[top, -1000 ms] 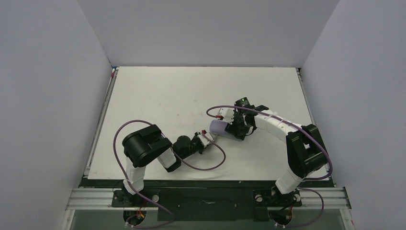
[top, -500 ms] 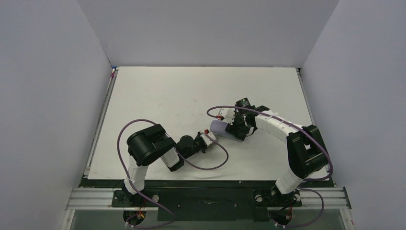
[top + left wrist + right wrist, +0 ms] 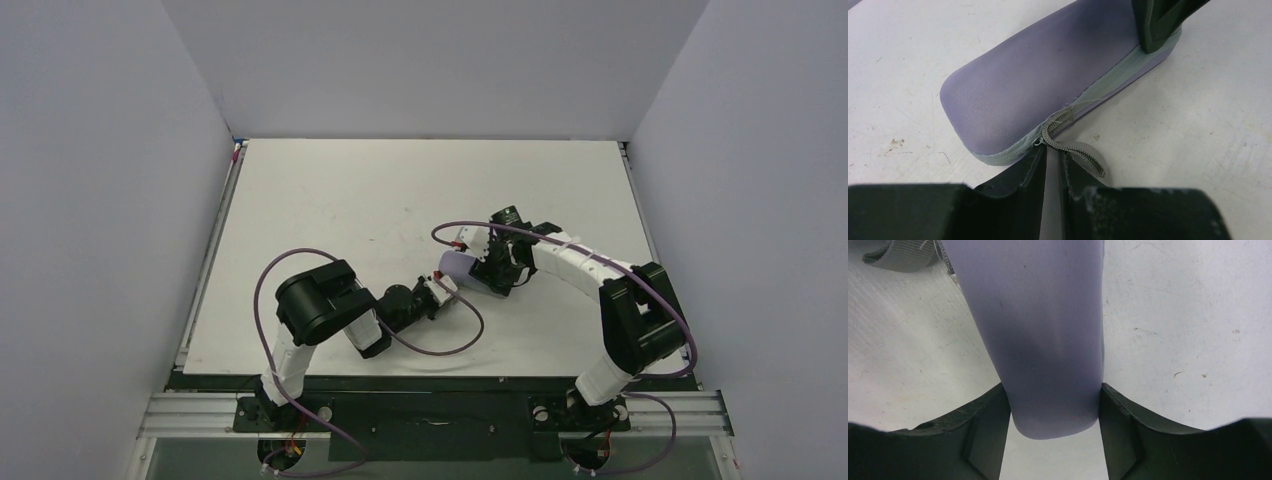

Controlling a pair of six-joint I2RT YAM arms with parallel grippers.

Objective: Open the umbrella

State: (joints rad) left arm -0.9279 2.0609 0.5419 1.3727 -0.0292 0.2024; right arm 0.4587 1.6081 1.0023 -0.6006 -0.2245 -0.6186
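Observation:
The umbrella is out of view. A pale lavender oblong case [image 3: 460,266] lies on the white table; it also shows in the left wrist view [image 3: 1048,75] and the right wrist view [image 3: 1048,315]. My right gripper [image 3: 497,272] [image 3: 1054,405] is shut on the case's right end, one finger on each side. Its finger [image 3: 1158,25] shows at the far end in the left wrist view. My left gripper [image 3: 441,287] [image 3: 1054,150] is at the case's near left side, its jaws almost together on the root of the grey zipper pull strap [image 3: 1078,152], which loops over the right finger.
A grey-green zipper band [image 3: 1108,85] runs along the case's side. Purple cables [image 3: 440,345] loop off both arms over the table. White walls stand on three sides and the table's front edge [image 3: 430,372] is near the arm bases.
My left arm has swung right, bringing its gripper up to the near left end of the case. My right gripper and the case have stayed in place.

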